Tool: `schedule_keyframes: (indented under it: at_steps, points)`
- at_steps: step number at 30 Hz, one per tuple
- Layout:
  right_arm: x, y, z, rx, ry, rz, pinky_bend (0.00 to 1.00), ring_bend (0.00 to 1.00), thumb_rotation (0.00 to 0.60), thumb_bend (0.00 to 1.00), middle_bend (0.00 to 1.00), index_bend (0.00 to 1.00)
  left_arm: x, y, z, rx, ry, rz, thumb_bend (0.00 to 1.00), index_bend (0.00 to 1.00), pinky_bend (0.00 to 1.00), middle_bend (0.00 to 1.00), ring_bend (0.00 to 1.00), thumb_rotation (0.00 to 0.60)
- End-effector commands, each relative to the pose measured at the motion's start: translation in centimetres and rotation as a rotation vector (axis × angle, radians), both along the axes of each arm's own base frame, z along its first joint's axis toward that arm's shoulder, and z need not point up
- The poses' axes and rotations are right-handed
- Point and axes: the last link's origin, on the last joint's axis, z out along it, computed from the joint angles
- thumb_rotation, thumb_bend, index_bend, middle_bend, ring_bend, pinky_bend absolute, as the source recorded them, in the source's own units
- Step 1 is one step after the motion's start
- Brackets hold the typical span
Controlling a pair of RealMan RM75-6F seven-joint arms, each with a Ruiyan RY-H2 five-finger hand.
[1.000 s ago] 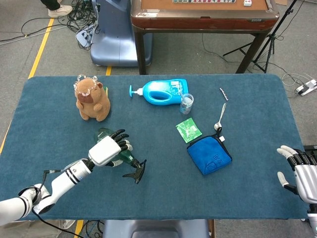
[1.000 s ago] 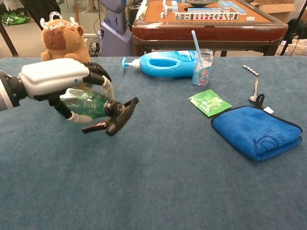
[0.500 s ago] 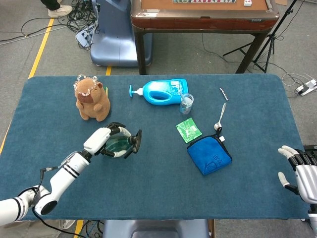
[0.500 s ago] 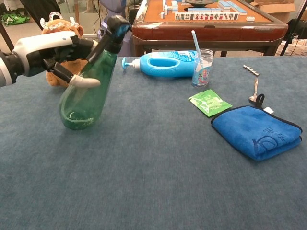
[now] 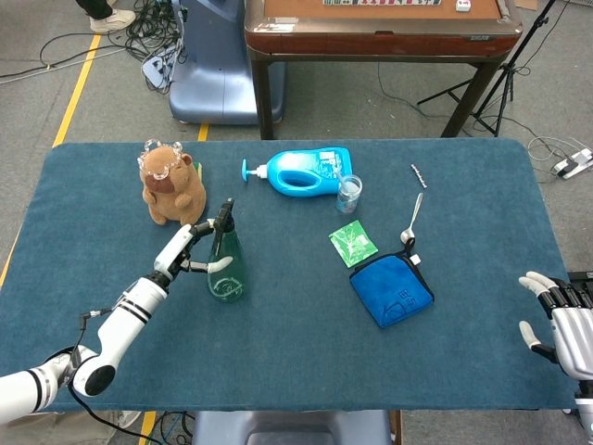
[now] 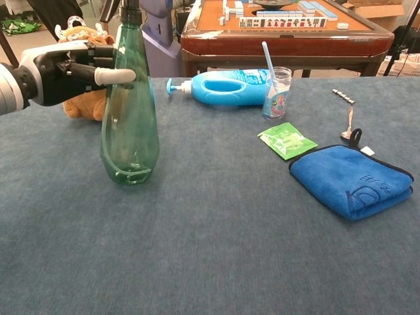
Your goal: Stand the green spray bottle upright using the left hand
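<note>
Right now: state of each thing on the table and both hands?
green spray bottle: upright, base on the table
left hand: holds the bottle's neck
right hand: holds nothing, fingers apart, at the table edge
blue pump bottle: lying on its side
plush toy: upright
blue cloth: folded, flat
cup: upright

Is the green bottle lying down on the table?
No, the green spray bottle stands upright on its base, with the left hand at its neck.
</note>
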Motion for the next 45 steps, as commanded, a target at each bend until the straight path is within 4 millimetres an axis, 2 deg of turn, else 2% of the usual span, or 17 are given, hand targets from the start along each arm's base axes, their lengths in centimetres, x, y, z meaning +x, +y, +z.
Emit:
schedule_keyframes:
  at_steps: [1, 14, 19, 30, 39, 45]
  points:
    - [0.0, 0.0, 0.0, 0.000, 0.000, -0.001, 0.19, 0.14, 0.600, 0.34, 0.20, 0.22, -0.2, 0.2, -0.3, 0.027, -0.052, 0.029, 0.29, 0.42, 0.08, 0.42, 0.17, 0.600]
    - [0.0, 0.0, 0.1, -0.002, 0.002, -0.005, 0.19, 0.14, 0.600, 0.34, 0.20, 0.22, -2.0, -0.2, -2.6, 0.151, 0.065, -0.014, 0.29, 0.40, 0.08, 0.41, 0.17, 0.600]
    - [0.0, 0.0, 0.1, -0.003, 0.001, -0.003, 0.19, 0.14, 0.600, 0.34, 0.20, 0.22, -2.5, -0.3, -2.7, 0.165, 0.094, -0.030, 0.29, 0.38, 0.08, 0.38, 0.17, 0.600]
    - [0.0, 0.0, 0.0, -0.002, -0.001, -0.003, 0.19, 0.14, 0.600, 0.34, 0.20, 0.22, -3.3, -0.8, -1.7, 0.155, 0.117, -0.056, 0.29, 0.22, 0.06, 0.21, 0.08, 0.600]
    - [0.0, -0.1, 0.0, -0.001, -0.002, -0.001, 0.19, 0.14, 0.600, 0.34, 0.20, 0.22, -3.8, -1.5, -0.9, 0.151, 0.113, -0.064, 0.29, 0.16, 0.04, 0.16, 0.04, 0.600]
    - [-0.1, -0.1, -0.1, -0.001, -0.004, 0.001, 0.19, 0.14, 0.600, 0.34, 0.20, 0.22, -3.7, -2.2, -1.0, 0.119, 0.136, -0.091, 0.29, 0.02, 0.00, 0.04, 0.00, 0.600]
